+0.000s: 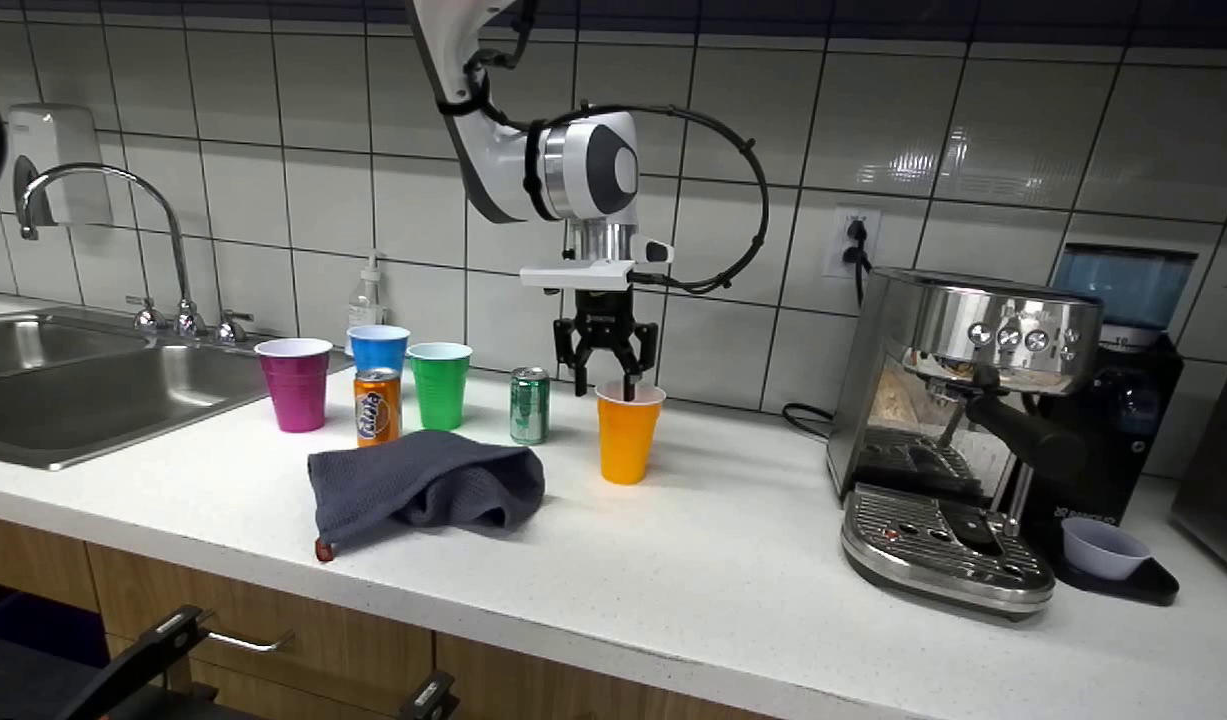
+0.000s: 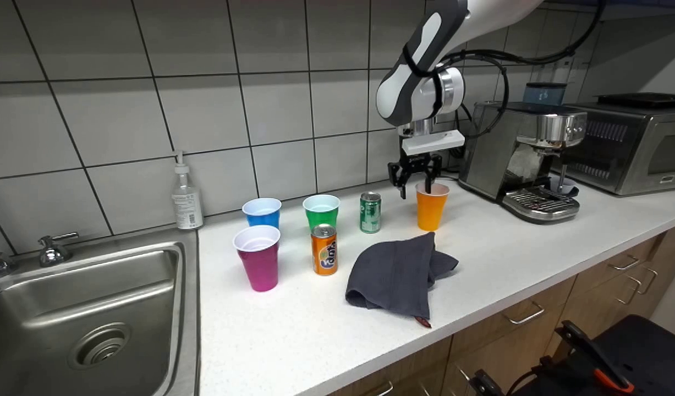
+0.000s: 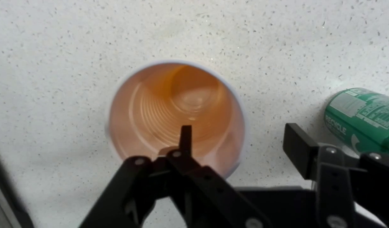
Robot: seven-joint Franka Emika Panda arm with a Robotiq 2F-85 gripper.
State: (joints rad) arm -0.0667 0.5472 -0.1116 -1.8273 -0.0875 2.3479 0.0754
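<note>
Cup [image 1: 627, 445], orange, has one finger [image 3: 185, 139] of the end effector [image 1: 605, 390] inside.

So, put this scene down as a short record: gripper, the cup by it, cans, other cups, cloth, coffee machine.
Gripper: open; one finger at the mouth of the orange cup, the other outside, towards the green can
Touching the cup: cannot tell
Orange cup: upright on the white counter
Cans: green can and Fanta can, both upright
Other cups: purple cup, blue cup, green cup, all upright
Cloth: dark grey, crumpled, a reddish tip showing at its edge
Coffee machine: on the other side of the orange cup from the cans
</note>
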